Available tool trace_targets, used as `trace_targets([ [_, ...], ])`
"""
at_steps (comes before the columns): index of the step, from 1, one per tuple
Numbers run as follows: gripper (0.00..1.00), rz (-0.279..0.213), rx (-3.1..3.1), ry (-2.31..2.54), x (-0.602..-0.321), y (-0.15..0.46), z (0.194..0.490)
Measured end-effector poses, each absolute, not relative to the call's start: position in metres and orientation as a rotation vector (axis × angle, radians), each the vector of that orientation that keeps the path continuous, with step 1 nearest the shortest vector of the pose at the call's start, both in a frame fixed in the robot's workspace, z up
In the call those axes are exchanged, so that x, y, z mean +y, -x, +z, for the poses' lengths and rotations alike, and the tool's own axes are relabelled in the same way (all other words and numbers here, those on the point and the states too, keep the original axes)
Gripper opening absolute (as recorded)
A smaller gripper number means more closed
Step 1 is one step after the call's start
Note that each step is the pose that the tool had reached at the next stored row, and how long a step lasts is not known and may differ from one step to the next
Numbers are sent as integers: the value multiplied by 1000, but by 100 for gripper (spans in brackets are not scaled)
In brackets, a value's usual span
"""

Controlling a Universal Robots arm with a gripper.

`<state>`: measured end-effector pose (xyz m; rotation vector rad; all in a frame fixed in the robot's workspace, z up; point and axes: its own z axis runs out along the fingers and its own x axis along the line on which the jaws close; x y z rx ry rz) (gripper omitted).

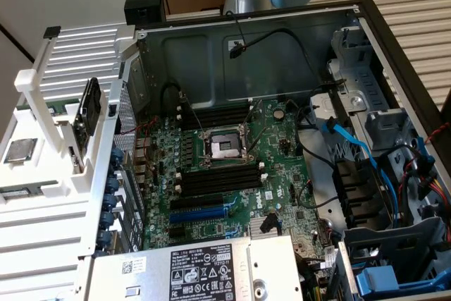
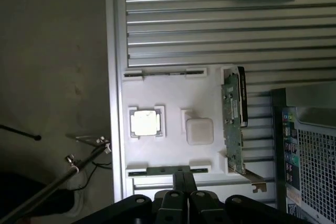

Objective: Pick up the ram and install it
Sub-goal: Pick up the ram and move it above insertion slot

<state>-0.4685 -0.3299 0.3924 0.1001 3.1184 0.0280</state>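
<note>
The ram point(image 2: 157, 170) is a thin dark strip standing on edge between two white clips of the white fixture point(image 2: 173, 95). In the exterior view it is a thin greenish stick point(image 1: 20, 192) at the fixture's near end, on that view's left. My gripper point(image 2: 183, 178) hangs high over that end of the fixture, its dark fingers point(image 2: 177, 195) pressed together with nothing between them. Their tips line up with the middle of the ram. The motherboard point(image 1: 225, 174) lies in the open case, with long black memory slots point(image 1: 218, 177) below the processor socket point(image 1: 224, 147).
The fixture also carries a square processor point(image 2: 146, 123), a white block point(image 2: 199, 130) and a green expansion card point(image 2: 232, 121) standing on edge. The case wall point(image 2: 310, 156) rises beside the fixture. Cables point(image 1: 366, 153) and drive bays crowd the case at the exterior view's right.
</note>
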Motion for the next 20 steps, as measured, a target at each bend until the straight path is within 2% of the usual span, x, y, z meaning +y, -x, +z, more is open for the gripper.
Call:
trace_targets([
  [20, 10, 27, 3118, -97, -330, 499, 392],
])
